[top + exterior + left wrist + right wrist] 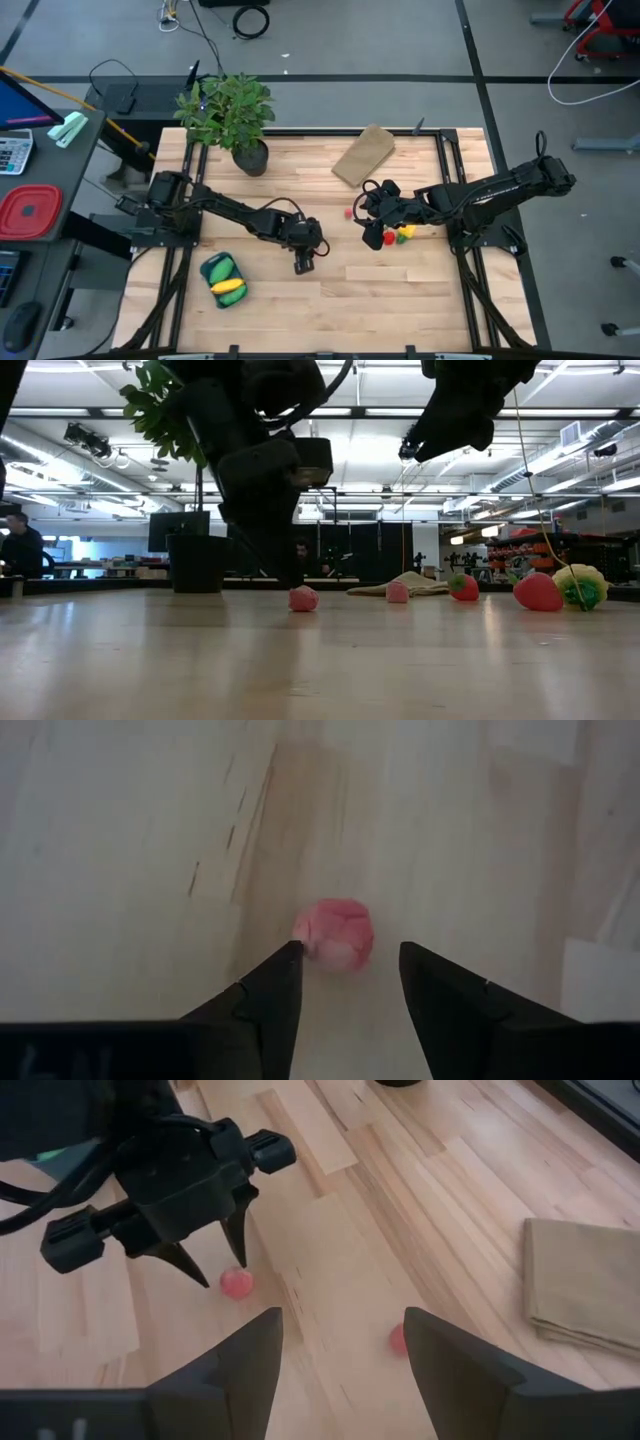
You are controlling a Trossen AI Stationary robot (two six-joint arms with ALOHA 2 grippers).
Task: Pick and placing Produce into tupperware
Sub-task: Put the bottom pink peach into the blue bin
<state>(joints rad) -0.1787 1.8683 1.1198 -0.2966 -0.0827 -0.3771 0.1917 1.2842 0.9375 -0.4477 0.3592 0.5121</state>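
A small pink ball of produce (335,933) lies on the wooden table, also in the low view (303,598) and the right wrist view (236,1283). My left gripper (303,262) is open and points down just over it, fingertips (345,955) at either side of its near edge. The blue tupperware (222,280) holds green and yellow pieces at the near left. My right gripper (340,1320) is open and empty, held above the table near a second pink piece (397,1340) and red, yellow and green pieces (392,236). My left gripper stands open over the pink ball from above. One fingertip (290,952) is right at the ball's edge (303,932); whether it touches the ball, I cannot tell. The ball rests on the table.
A potted leafy plant (235,115) stands at the far left. A folded tan cloth (363,155) lies at the far middle. A red container (28,212) sits off the table on the left. Bare wood lies at the near right (400,300).
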